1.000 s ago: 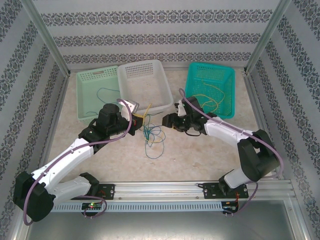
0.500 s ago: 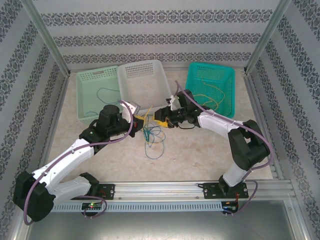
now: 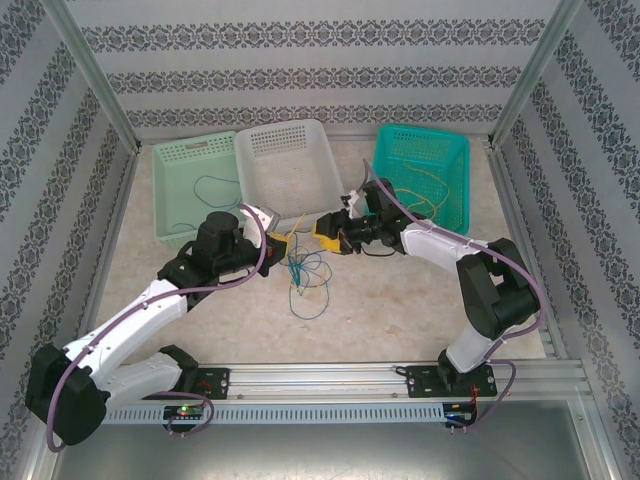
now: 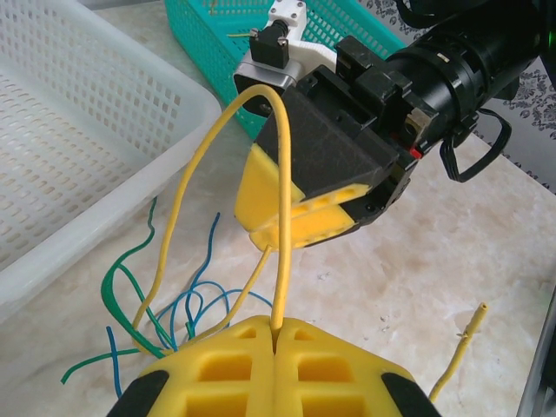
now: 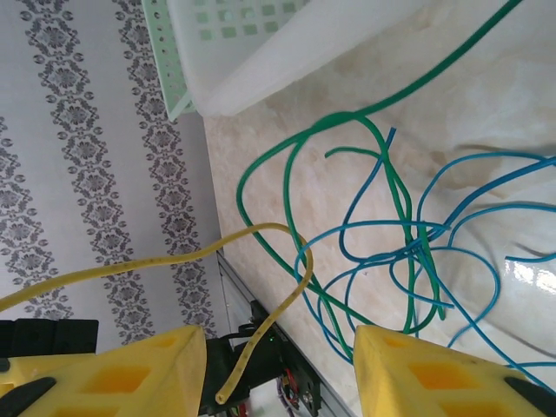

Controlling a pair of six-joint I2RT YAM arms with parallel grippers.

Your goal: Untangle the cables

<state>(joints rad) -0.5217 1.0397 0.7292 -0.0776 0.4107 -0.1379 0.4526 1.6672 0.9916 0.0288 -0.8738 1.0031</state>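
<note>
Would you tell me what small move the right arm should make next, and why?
Probably close the right gripper on the yellow cable. That strand runs between its open fingers, while the left gripper is shut on the same cable, so a second grip would likely let the arms draw it clear of the blue and green cables.

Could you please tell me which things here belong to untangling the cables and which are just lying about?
Belong to the job: yellow cable, pinched in the shut left hand; green cable; blue cable; open right hand straddling the yellow cable.
Lying about: mint basket; white basket; teal basket.
</note>
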